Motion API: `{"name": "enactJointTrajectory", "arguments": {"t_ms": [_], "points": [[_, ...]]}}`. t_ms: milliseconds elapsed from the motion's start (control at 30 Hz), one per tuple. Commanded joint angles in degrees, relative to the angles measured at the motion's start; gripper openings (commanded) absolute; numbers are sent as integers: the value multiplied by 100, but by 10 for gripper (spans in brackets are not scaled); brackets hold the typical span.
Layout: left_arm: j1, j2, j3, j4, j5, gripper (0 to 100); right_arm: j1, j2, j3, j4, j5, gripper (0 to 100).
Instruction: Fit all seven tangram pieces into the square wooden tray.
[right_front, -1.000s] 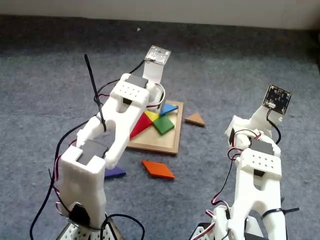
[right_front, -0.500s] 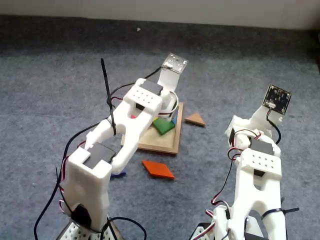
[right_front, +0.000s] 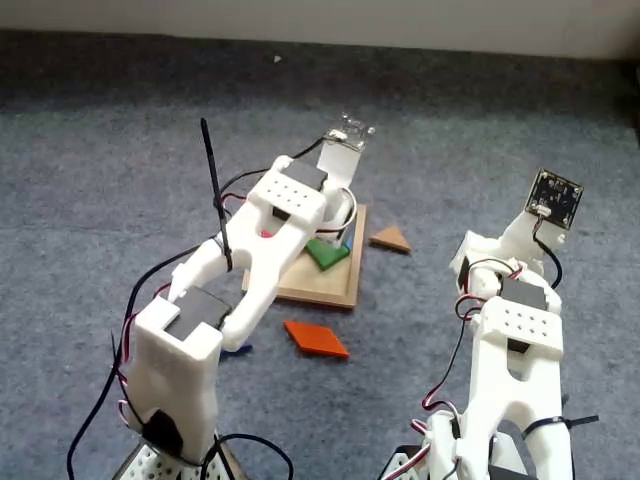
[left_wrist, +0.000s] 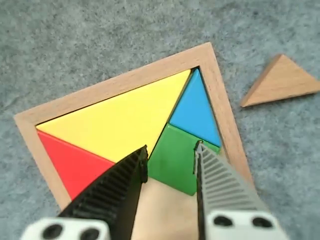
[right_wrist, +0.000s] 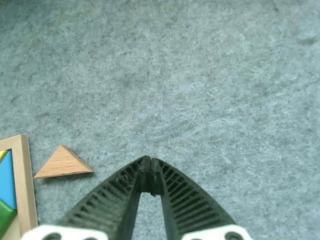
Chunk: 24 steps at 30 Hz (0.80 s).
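Observation:
The square wooden tray holds a large yellow triangle, a red triangle, a small blue triangle and a green square. My left gripper hangs open just above the green square, one finger on each side of it. A plain wooden triangle lies on the carpet right of the tray. An orange parallelogram lies in front of the tray. A purple piece peeks out from under the left arm. My right gripper is shut and empty over bare carpet near the wooden triangle.
Grey carpet covers the whole work surface. The left arm hides most of the tray in the high view. The right arm stands at the right, apart from the pieces. A pale wall edge runs along the back.
The left arm has swung right and back toward me over the tray, now covering the red and yellow pieces in the high view. The right arm has not moved.

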<state>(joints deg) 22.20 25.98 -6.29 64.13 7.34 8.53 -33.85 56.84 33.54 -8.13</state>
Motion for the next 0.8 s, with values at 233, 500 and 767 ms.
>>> {"name": "enactJointTrajectory", "arguments": {"t_ms": [233, 500, 767], "points": [[-163, -1508, -242, 747, -580, 168, 48, -189, -66, -127, -18, 13], [-954, -2651, -198, 1688, -642, 168, 31, -180, -31, -127, -18, 13], [-418, -4251, 1666, 1785, -1407, 173, 40, -180, -31, -127, -18, 13]]}}
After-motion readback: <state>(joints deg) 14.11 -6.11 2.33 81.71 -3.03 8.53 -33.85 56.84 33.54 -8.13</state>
